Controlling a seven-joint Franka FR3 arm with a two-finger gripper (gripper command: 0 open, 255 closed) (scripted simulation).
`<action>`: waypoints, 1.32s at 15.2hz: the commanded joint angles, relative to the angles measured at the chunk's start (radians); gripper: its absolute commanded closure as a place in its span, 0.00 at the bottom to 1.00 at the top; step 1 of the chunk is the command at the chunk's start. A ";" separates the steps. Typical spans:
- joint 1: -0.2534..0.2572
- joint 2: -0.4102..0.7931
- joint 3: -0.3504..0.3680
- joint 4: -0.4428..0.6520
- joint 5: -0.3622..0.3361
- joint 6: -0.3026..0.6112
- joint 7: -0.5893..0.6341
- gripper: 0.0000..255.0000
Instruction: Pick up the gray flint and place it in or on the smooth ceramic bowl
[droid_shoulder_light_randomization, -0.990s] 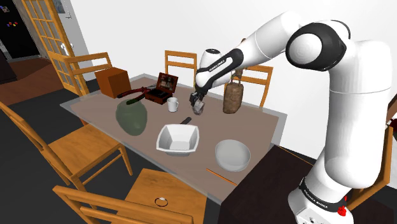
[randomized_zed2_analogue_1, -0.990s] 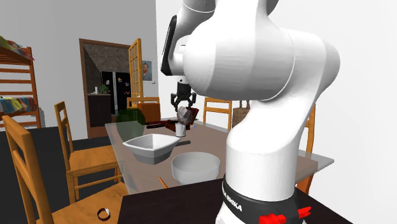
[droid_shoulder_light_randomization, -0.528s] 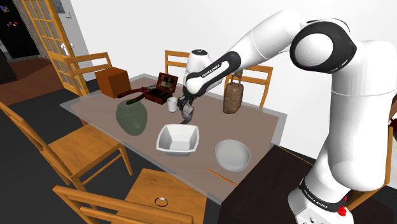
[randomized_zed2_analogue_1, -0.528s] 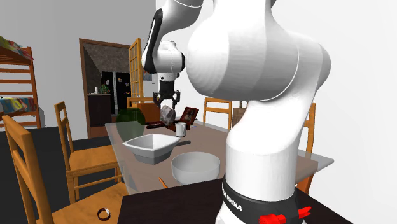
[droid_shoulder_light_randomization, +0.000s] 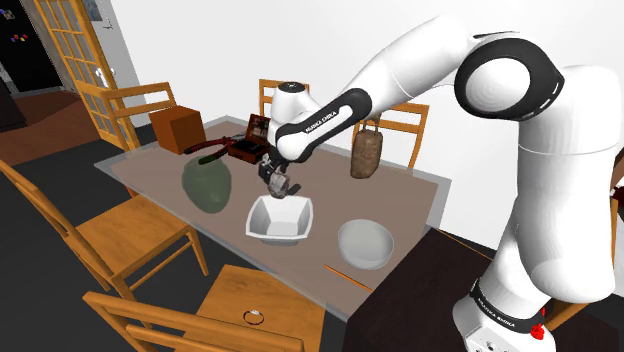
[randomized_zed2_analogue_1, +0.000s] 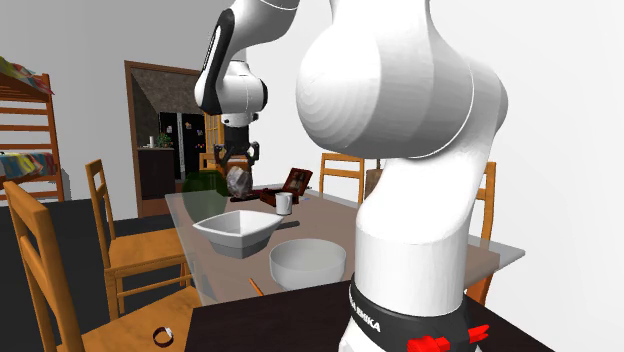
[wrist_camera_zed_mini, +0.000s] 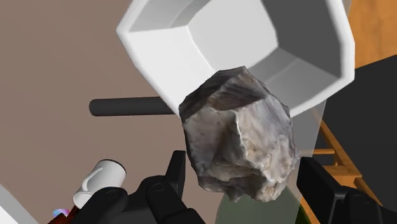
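My end effector (droid_shoulder_light_randomization: 273, 180) pinches the gray flint (droid_shoulder_light_randomization: 280, 187) between both fingers. The stone hangs in the air above the white angular bowl (droid_shoulder_light_randomization: 276, 234), over the rim on the bowl's wall-facing side rather than over its middle. I grip the flint by its upper part, so most of its lumpy bulk juts out below the fingers. That way, I judge, it can fall free once I spread them, with no part of me dipping into the bowl. In the wrist view the flint (wrist_camera_zed_mini: 238, 137) overlaps the near rim of the white angular bowl (wrist_camera_zed_mini: 159, 57), and the open hollow lies just beyond. A short carry further over the bowl seems wise, since a release here might strike the rim and send the stone onto the tabletop (droid_shoulder_light_randomization: 150, 172). Around the bowl, room is fair. A thin black rod (wrist_camera_zed_mini: 130, 106) lies flat just beside its wall-facing rim, and a white mug (wrist_camera_zed_mini: 102, 178) stands a little further off on that side. A green rounded vessel (droid_shoulder_light_randomization: 207, 185) stands near one flank of the bowl, and a round bowl (droid_shoulder_light_randomization: 365, 243) near the other. The bowl's far side lies toward the tabletop's edge, with a wooden chair (droid_shoulder_light_randomization: 130, 235) beyond, so overshooting is the risk I see.
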 joint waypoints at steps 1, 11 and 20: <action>0.003 0.020 0.000 0.003 -0.002 0.016 0.008 1.00; 0.003 0.104 -0.002 -0.019 -0.005 0.122 0.018 1.00; 0.002 0.155 -0.002 -0.022 -0.006 0.176 0.023 1.00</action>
